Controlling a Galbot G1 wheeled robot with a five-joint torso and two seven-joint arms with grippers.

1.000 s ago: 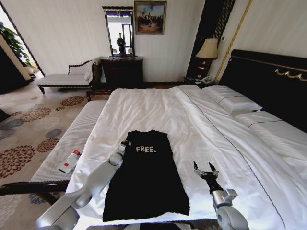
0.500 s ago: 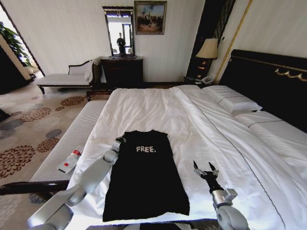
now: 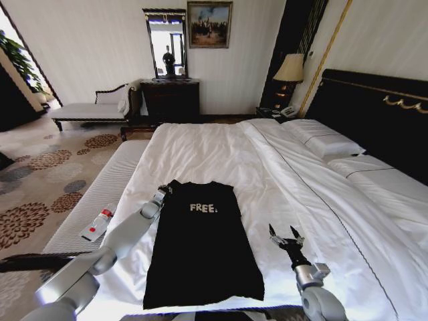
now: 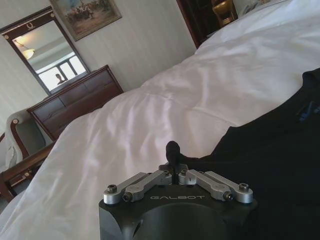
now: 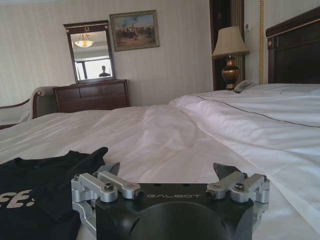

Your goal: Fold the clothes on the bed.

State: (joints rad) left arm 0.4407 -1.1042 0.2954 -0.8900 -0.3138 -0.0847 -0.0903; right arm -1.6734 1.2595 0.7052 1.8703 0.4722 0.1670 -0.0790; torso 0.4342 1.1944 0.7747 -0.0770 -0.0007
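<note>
Right gripper (image 3: 285,234) sits low over the white sheet by the near side edge of the bed (image 3: 221,150), just off the right side of the black T-shirt (image 3: 204,244); jaws spread wide, nothing between them, confirmed in the right wrist view (image 5: 170,172). T-shirt lies flat on the near part of the bed, body spread to full width, hem toward the robot, white "FREE" lettering facing up near the far end. Left arm reaches along the shirt's left side; left gripper (image 3: 162,192) at the far-left shoulder corner of the shirt. Left wrist view: jaws pressed together (image 4: 173,152), pinching the shirt's edge (image 4: 280,160). Beyond: striped bench (image 3: 100,194) left of the bed, pillows (image 3: 324,137) and dark headboard (image 3: 374,114) at far right.
</note>
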